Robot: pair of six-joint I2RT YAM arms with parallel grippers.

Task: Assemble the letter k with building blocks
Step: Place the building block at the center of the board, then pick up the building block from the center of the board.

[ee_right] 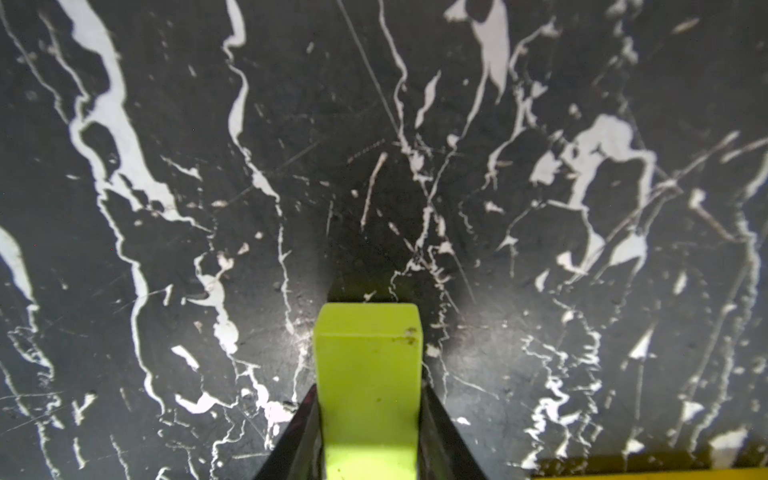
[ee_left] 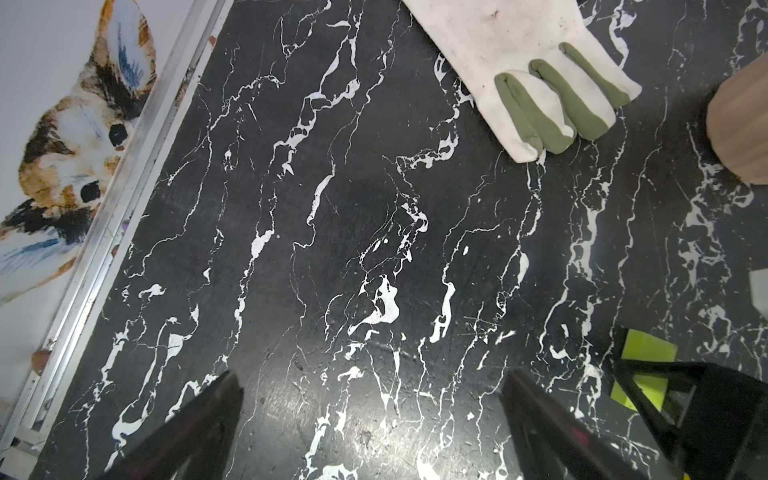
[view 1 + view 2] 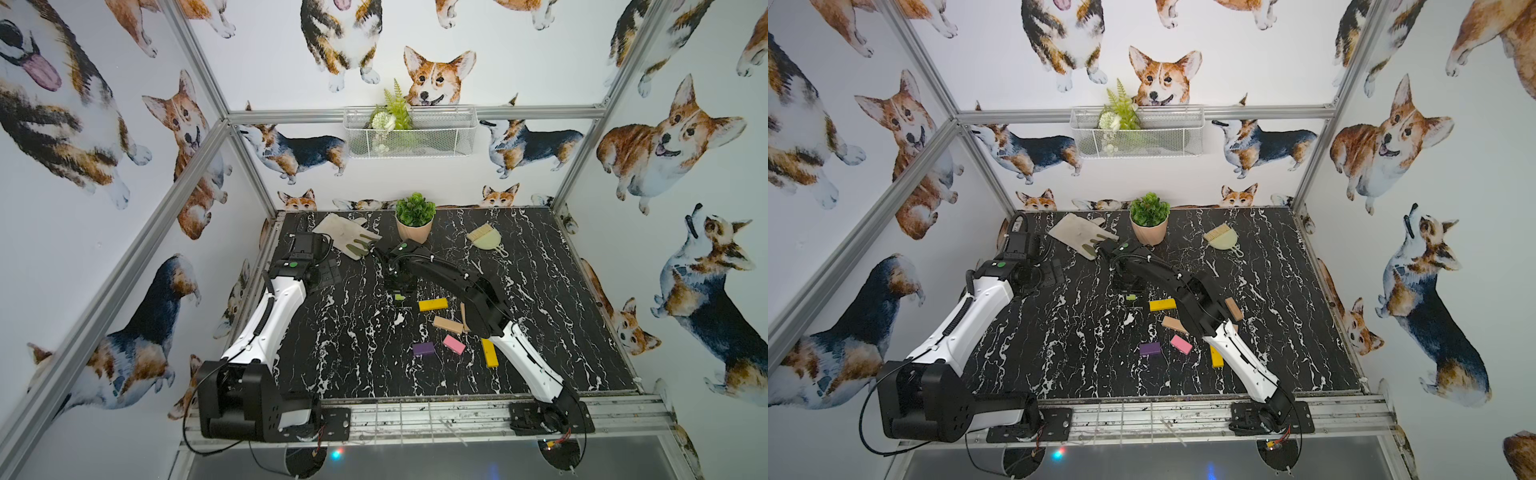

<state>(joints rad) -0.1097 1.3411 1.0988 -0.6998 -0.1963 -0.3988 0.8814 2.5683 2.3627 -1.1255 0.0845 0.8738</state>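
Where the right gripper (image 1: 369, 399) meets the tabletop (image 3: 357, 353) near mid-frame in a top view, the green block (image 3: 399, 297) lies between its narrow-set jaws, long axis along them; grip or mere contact is unclear. Left gripper (image 2: 372, 378), jaws wide, hangs farther left.

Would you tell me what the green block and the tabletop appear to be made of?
Green block: probably painted wood, matte lime coat, small dark chips at one edge. Tabletop: black marble-look sheet or stone, white veins, fine scratches, slight sheen.
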